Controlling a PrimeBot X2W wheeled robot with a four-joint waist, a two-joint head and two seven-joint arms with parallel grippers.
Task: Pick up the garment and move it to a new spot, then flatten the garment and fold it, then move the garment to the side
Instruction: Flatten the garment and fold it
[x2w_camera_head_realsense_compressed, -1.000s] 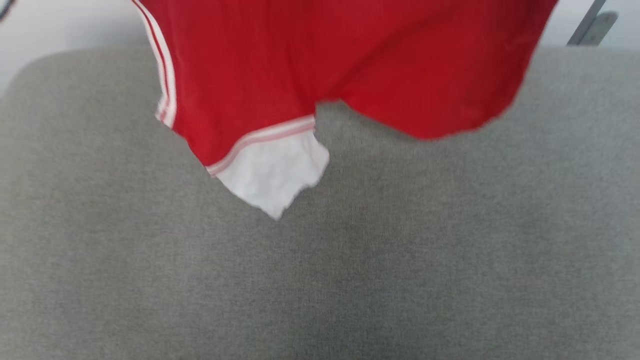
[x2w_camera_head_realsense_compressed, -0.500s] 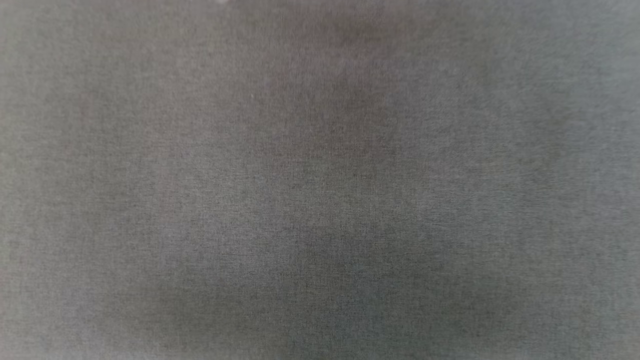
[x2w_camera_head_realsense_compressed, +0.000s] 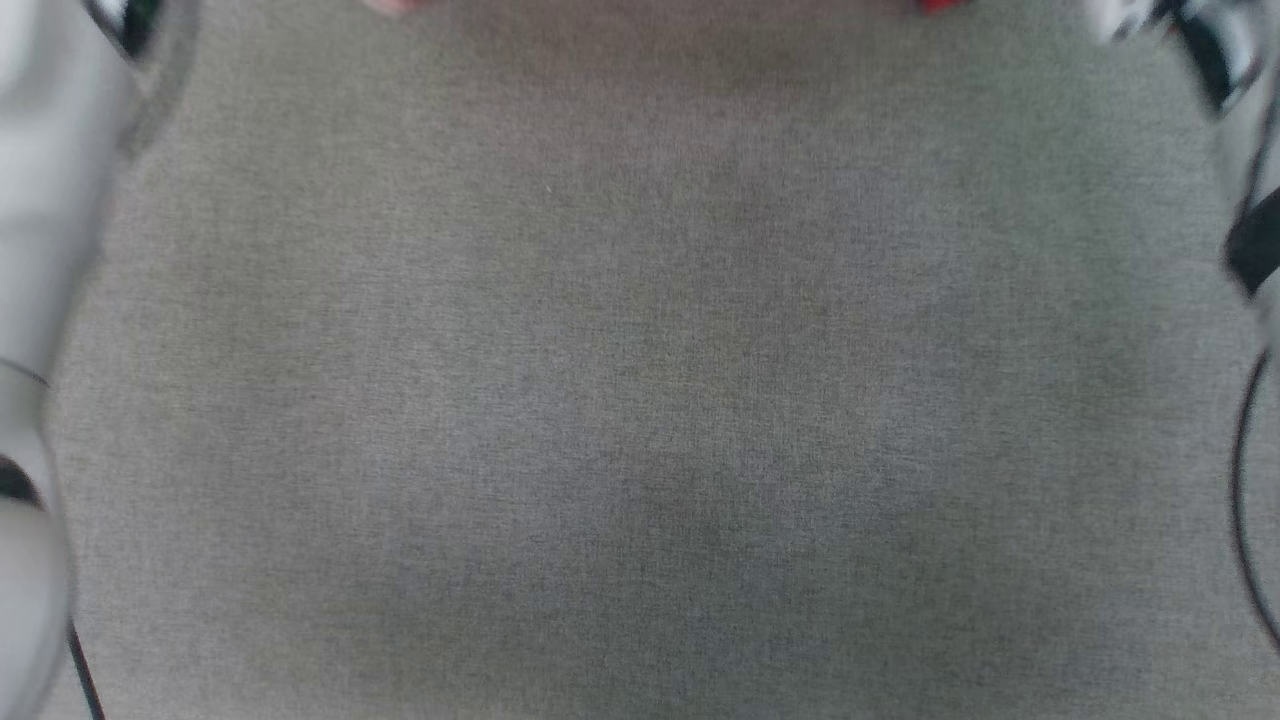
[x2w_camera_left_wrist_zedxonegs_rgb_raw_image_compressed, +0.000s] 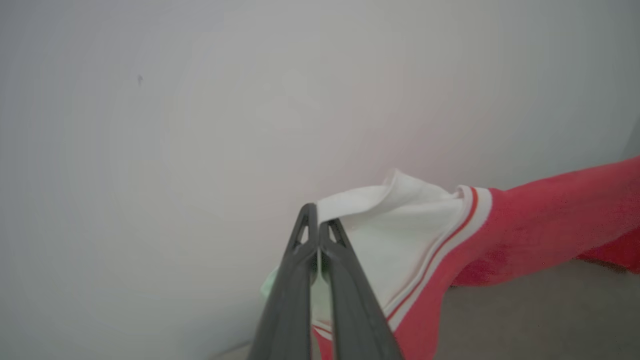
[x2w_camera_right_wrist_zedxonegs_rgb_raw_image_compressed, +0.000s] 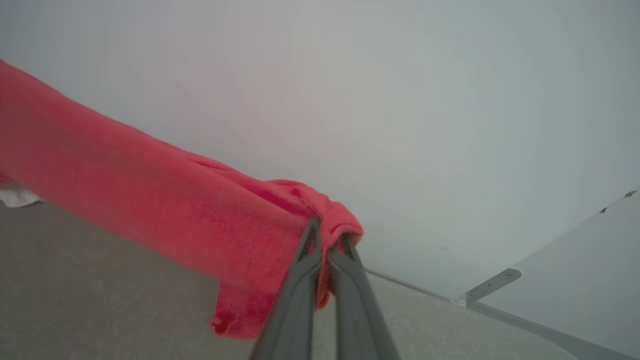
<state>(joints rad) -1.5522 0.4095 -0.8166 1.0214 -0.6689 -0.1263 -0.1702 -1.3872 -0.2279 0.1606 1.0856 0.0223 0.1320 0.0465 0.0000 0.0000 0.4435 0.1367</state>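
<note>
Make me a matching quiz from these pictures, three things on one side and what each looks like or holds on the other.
1. left gripper
2. right gripper
3. surface

a. grey, woven
b. shut on bunched red cloth of the garment
c. shut on the white sleeve end

Pairs: 1-c, 2-b, 3-a

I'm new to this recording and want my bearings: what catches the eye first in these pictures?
The red shirt stands out at once, drawn out long over the grey fabric surface against a pale wall. The left hand is shut on its white sleeve end. The right hand is shut on a bunched red edge at the other end.
</note>
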